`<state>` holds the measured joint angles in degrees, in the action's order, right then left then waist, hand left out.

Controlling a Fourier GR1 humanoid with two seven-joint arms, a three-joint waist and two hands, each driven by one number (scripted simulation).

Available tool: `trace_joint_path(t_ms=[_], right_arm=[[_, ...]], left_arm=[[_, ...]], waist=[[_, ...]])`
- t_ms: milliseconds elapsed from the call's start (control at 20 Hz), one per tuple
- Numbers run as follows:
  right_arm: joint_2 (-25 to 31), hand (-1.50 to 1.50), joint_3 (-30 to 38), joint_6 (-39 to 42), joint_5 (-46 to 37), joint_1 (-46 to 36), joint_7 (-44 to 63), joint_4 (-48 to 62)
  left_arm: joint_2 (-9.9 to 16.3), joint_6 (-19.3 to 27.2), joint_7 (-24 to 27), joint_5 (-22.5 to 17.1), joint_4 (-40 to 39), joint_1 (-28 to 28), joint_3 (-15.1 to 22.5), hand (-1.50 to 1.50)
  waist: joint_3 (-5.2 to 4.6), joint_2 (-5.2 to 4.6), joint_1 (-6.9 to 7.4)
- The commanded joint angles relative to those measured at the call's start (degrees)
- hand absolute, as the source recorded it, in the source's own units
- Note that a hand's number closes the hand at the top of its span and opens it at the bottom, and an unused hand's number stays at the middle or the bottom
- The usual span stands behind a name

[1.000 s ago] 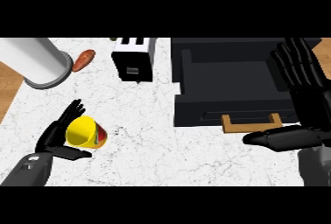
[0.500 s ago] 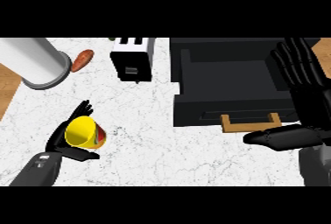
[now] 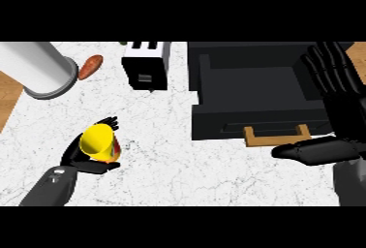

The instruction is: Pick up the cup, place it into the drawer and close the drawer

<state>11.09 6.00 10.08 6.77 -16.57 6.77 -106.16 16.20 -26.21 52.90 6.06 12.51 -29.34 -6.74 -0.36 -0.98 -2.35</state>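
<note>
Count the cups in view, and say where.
1. The yellow cup sits at the counter's lower left, with the left hand curled round it. None shows in the open drawer.

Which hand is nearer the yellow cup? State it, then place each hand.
Left. The left hand has its fingers curled round the yellow cup at the counter's left. The right hand is far across, open beside the open drawer.
</note>
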Motion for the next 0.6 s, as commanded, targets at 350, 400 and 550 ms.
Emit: trace_joint_path(t_ms=[350, 400, 550], right_arm=[[0.85, -1.50, -0.01, -0.20, -0.62, -2.78, 1.47, 0.85], [0.56, -1.50, 1.29, 1.30, 1.16, 0.93, -1.85, 0.99], [1.06, -1.50, 1.79, 0.22, 1.11, -1.01, 0.95, 0.76]], left_arm=[[-1.26, 8.00, 15.64, 0.16, 4.46, -0.40, -1.40, 1.50], [-1.93, 12.46, 15.70, -1.44, 4.36, 0.02, -3.58, 1.50], [-5.51, 22.82, 13.06, -6.57, 5.49, -0.05, -9.56, 1.50]], waist=[[0.00, 0.01, 0.51], [0.05, -0.07, 0.03], [0.17, 0.51, 1.41]])
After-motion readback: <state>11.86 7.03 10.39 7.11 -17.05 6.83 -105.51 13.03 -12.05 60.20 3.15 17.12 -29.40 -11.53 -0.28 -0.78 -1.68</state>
